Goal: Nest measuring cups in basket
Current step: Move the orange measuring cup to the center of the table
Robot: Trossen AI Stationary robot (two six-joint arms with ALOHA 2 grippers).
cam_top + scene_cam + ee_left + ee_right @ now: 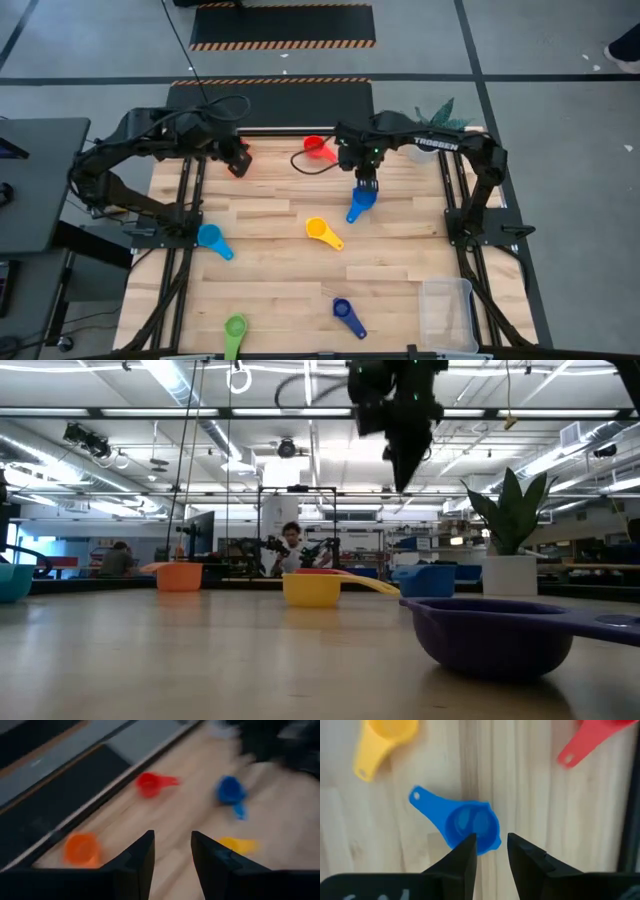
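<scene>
Seven measuring cups lie scattered on the wooden table: red (320,148), blue (358,205), yellow (322,232), light blue (212,240), dark blue (347,315), green (235,330), and orange (81,849), which is mostly hidden under the left arm in the high view. The clear basket (447,312) stands at the near right corner. My right gripper (490,845) is open and hangs above the blue cup (470,825), well off the table in the low view (405,460). My left gripper (172,845) is open near the far left edge, above the orange cup.
A white plant pot (430,140) stands at the far right corner, behind the right arm. A black cable (305,165) loops from the right arm, in the air over the table beside the red cup. Bare wood lies between the yellow cup and the basket.
</scene>
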